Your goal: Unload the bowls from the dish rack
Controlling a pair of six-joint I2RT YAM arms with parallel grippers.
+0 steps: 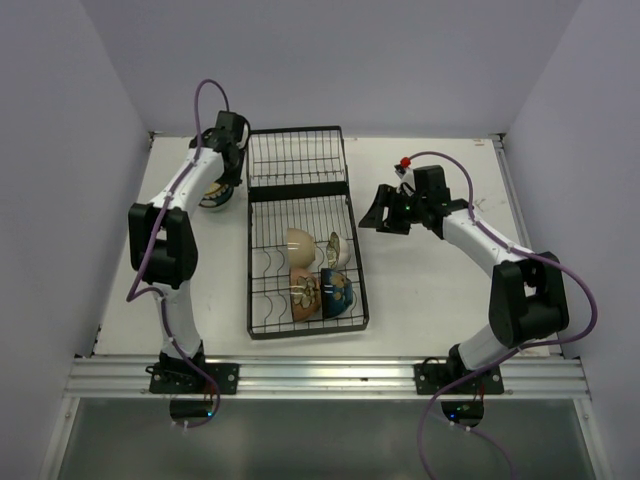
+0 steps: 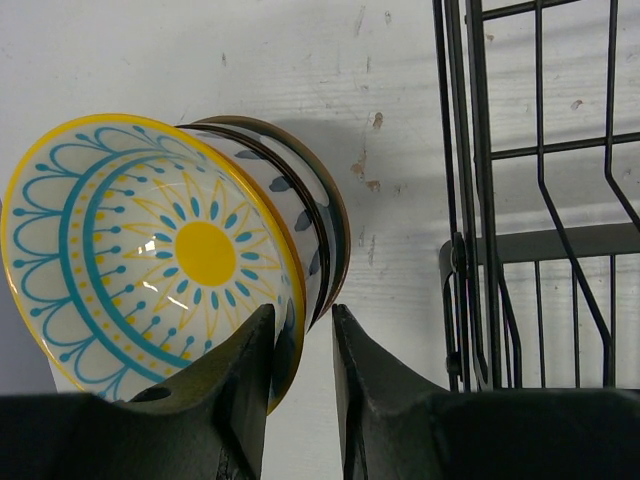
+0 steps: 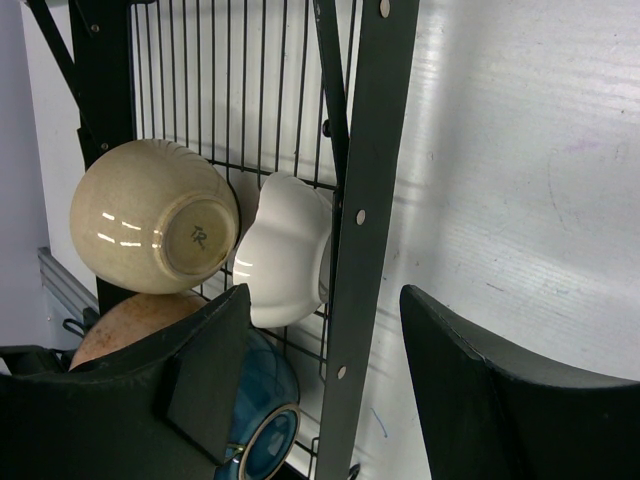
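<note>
1. Dish rack (image 1: 297,190). It lies at the centre of the top view. Its long axis runs from the upper to the lower part of the frame, with the lower end set slightly to the right. It is rigid wire and is not to be moved.

2. Bowls in the rack. All are in the lower section, standing on edge between the curved dividers: a beige bowl (image 3: 150,230), a white bowl (image 3: 285,260), an orange bowl (image 3: 130,320) and a blue bowl (image 3: 265,400). The beige bowl turns its foot toward the right wrist camera. Judged by the gloss, they are glazed ceramic: stiff, moderately heavy, slippery and breakable. Take hold at the rim, one finger inside and one outside, and lift straight out of the dividers.

3. Unloaded stack (image 1: 215,197). It rests on the table at the upper left of the top view, beside the rack. A yellow-and-teal bowl (image 2: 150,260) sits in front, tilted.

4. Left gripper (image 2: 300,315). The fingers stand close together with the yellow-and-teal bowl's rim in the gap. Whether they clamp it cannot be told.

5. Right gripper (image 3: 322,300). It is spread wide and holds nothing, and sits just to the right of the rack's right rail near the white bowl.
</note>
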